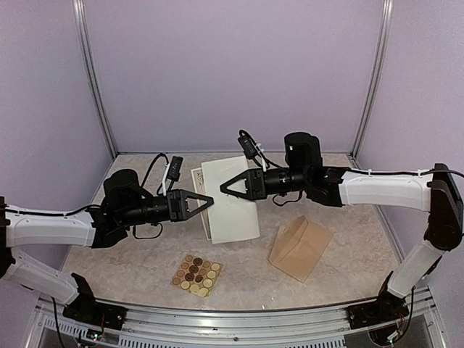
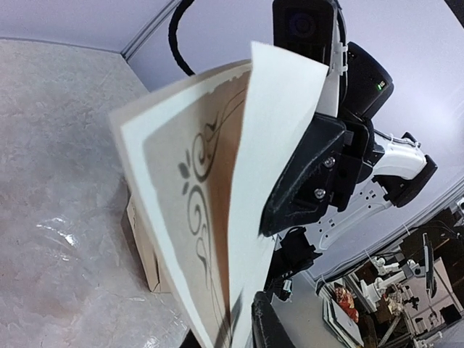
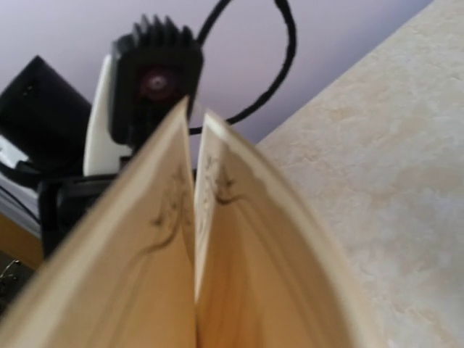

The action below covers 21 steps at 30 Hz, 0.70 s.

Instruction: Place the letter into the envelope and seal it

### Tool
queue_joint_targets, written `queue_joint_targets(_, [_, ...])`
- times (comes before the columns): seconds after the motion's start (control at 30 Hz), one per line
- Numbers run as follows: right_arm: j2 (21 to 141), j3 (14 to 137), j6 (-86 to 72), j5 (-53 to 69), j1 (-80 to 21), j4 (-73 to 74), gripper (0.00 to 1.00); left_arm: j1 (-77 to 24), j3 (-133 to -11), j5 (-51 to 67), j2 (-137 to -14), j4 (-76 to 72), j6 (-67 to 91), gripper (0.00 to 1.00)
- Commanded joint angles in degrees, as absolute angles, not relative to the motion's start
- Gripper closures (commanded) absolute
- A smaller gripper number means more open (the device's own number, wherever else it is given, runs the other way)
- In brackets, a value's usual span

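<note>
The letter is folded in half, white back outward, and held off the table between both grippers. My left gripper is part open at its left edge. In the left wrist view the letter shows its ornate dark border inside the fold, with my left gripper at the bottom. My right gripper is part open at the letter's upper part. In the right wrist view the folded letter fills the lower middle of the frame and hides the right fingers. The tan envelope lies on the table to the right, its flap raised.
A small tan sheet of round stickers lies near the front, left of the envelope. The envelope also shows behind the letter in the left wrist view. Lilac walls and metal posts close in the back and sides.
</note>
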<state>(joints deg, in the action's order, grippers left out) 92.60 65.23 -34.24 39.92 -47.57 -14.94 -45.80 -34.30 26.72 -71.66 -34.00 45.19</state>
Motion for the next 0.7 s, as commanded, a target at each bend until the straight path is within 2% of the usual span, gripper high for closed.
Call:
queue_joint_targets(0.0, [93.15,67.83,-31.96,36.43,-48.78,-11.07,0.76,-46.14,-36.72,26.25,-72.49,-34.13,45.64,0.85])
queue_joint_targets(0.67, [96.67,72.47,-26.71,36.39,-51.42,-3.99,0.66,-46.15,-37.35,28.50,-75.57,-36.67,46.75,0.84])
